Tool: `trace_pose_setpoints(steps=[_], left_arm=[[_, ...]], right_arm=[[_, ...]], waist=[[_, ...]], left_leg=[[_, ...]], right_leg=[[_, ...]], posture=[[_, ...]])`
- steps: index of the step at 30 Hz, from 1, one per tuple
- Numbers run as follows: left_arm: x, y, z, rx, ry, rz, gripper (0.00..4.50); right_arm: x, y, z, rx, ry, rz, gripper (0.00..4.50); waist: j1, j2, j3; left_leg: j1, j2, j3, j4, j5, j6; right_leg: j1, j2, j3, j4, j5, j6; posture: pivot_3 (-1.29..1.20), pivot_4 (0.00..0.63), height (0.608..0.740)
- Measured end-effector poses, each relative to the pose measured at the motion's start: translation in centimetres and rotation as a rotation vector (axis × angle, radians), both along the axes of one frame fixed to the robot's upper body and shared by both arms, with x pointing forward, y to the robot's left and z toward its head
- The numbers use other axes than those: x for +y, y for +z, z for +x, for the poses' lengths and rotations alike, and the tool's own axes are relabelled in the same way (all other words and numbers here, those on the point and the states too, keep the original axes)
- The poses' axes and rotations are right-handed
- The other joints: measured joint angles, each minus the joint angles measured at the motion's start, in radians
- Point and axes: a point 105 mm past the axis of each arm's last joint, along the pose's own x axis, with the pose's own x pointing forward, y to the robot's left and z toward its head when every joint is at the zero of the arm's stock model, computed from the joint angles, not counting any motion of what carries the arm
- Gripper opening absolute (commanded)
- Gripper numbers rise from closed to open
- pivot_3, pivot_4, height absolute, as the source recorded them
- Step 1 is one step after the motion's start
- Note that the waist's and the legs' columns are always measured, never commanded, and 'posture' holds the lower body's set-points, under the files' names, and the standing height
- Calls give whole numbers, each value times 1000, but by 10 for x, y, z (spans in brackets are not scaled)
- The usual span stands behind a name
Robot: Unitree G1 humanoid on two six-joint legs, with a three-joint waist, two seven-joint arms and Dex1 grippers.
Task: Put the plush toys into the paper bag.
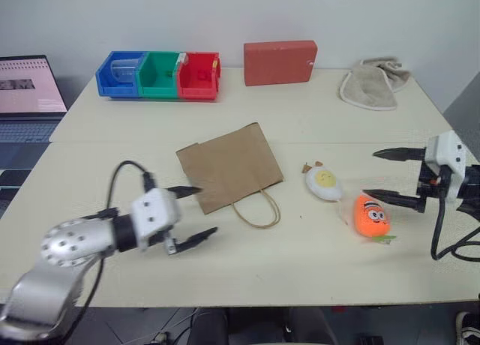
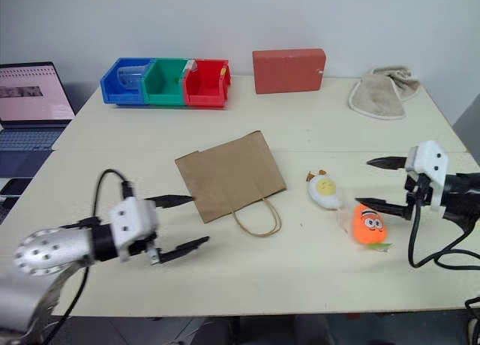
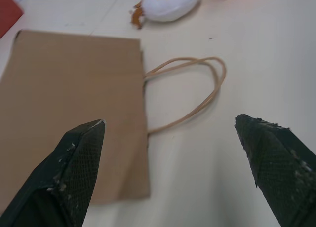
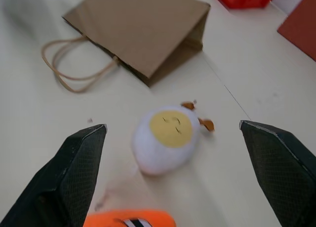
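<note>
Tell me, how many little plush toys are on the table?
2: the white egg plush toy lies right of the paper bag; the orange plush toy lies just in front of it, by the right gripper.

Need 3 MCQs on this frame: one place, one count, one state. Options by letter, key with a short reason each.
1. Where does the white plush toy lie?
A. between the paper bag and the orange plush toy
B. inside the green bin
C. on the towel

2. How many coloured bins stand in the row at the table's far side?
A. two
B. three
C. five

3. How is the paper bag?
A. standing upright
B. lying flat on the table
C. held in the left gripper

Key: 1 A, the white toy lies on the table between them. 2 B, blue, green, red. 3 B, it lies flat, handles toward the robot, both grippers open and apart from it.
</note>
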Motion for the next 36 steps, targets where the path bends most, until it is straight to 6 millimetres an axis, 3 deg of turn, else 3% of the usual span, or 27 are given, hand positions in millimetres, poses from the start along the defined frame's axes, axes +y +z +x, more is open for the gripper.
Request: trace_pose_setpoints(steps=[5,8,19,33,36], left_arm=[[-29,-18,2,44,-101,-39,4473],[-43,-25,13,23,-155,-32,4473],[-65,-50,30,15,-225,-21,4473],[-77,-54,32,47,-284,-39,29],[-79,-56,32,63,-289,-42,29]], right_arm=[[15,-19,-17,94,22,-1,4500],[24,-31,-28,140,17,-15,4500],[41,-41,-48,198,29,-4,4500],[42,-41,-59,222,14,11,4500],[45,-40,-62,229,23,19,4500]], waist=[[13,0,0],[23,0,0],[25,0,0],[24,0,0],[24,0,0]], left_leg=[[-2,0,-2,0,0,0],[-2,0,-3,0,0,0],[-3,0,-3,1,0,0],[-3,-1,-4,1,0,0],[-3,0,-4,1,0,0]], right_leg=[[-1,0,-1,0,1,1],[0,1,-1,1,1,1],[0,1,-1,0,1,2],[0,1,-1,0,1,3],[0,1,-2,0,1,3]], posture=[[0,150,740],[0,150,740],[0,150,740],[0,150,740],[0,150,740]])
